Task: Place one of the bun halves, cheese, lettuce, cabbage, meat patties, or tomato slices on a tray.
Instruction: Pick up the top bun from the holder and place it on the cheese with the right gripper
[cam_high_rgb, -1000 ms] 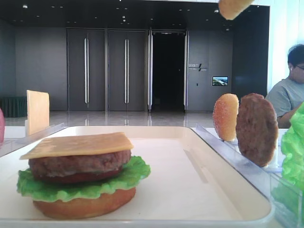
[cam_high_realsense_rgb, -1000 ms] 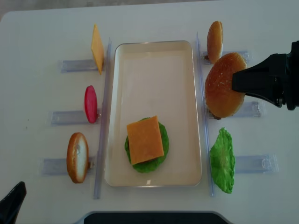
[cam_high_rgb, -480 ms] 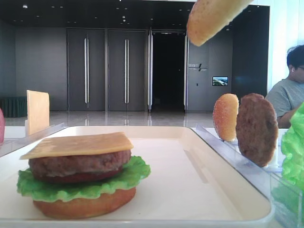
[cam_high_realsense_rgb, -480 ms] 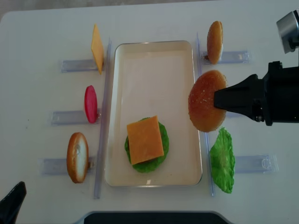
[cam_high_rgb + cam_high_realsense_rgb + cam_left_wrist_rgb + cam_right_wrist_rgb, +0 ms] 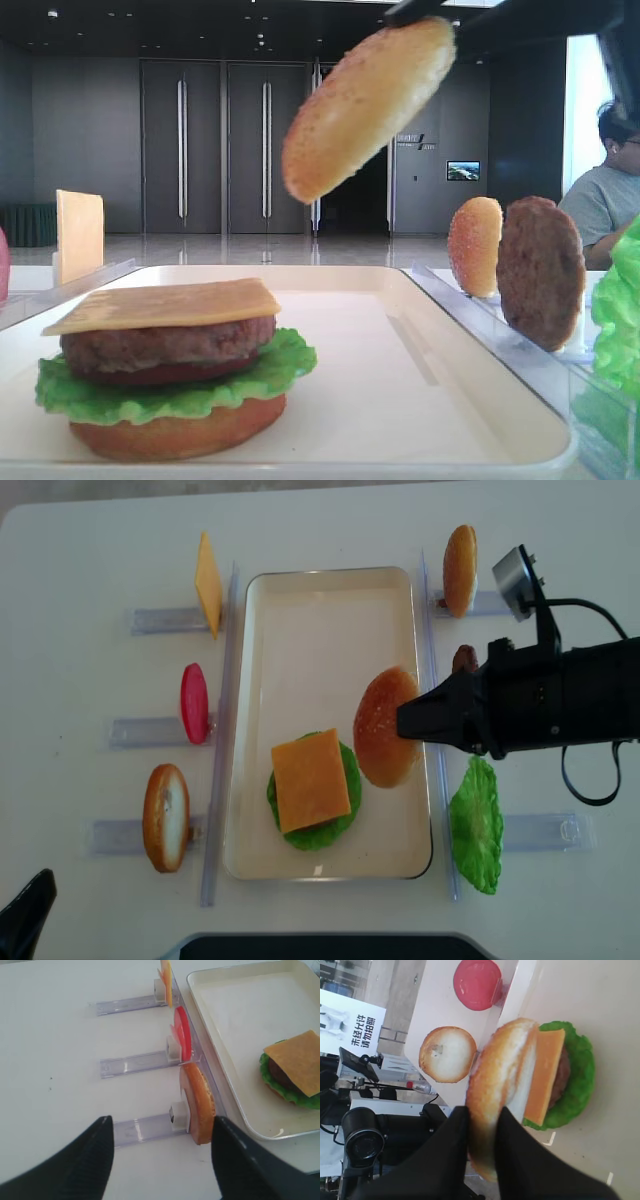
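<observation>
Since a moment ago the right gripper point(image 5: 405, 723) has carried the bun top point(image 5: 386, 727) from beside the racks to above the tray point(image 5: 330, 610).

Low view: the bun top point(image 5: 367, 105) hangs tilted, high above the cheese point(image 5: 170, 303), with free air beneath.

Right wrist view: the fingers point(image 5: 454, 1132) are clamped on its edge.

Left wrist view: the left gripper point(image 5: 160, 1147) stands wide open and empty, well apart from the tray's rim.
</observation>
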Motion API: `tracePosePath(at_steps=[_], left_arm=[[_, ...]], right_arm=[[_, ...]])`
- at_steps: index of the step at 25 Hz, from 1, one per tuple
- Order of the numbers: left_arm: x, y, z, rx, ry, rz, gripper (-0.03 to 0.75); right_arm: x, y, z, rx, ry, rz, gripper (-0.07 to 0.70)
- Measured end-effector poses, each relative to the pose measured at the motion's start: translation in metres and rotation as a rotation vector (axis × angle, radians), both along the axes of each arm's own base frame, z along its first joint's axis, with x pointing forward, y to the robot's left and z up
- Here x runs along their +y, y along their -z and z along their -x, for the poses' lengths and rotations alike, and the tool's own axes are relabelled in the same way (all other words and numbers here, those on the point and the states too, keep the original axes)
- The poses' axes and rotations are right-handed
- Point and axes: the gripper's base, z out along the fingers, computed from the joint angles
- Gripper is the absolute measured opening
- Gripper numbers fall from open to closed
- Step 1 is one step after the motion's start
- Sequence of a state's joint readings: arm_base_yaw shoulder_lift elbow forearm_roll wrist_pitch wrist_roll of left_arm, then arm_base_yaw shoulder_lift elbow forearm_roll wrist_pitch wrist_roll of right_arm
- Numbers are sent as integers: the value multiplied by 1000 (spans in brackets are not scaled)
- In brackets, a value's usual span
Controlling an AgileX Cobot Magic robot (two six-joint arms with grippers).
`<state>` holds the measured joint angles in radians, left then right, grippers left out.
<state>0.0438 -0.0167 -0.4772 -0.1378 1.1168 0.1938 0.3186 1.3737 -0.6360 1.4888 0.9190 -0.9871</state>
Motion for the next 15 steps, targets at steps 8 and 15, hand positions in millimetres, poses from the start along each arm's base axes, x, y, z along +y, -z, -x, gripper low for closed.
tracePosePath(at_steps=[8, 15], left_arm=[[0, 0, 0, 0, 0, 0, 472], [0, 0, 0, 0, 0, 0, 472]], right_arm=[[39, 21, 0, 31, -41, -71, 146], [55, 27, 3, 25, -55, -55, 146]])
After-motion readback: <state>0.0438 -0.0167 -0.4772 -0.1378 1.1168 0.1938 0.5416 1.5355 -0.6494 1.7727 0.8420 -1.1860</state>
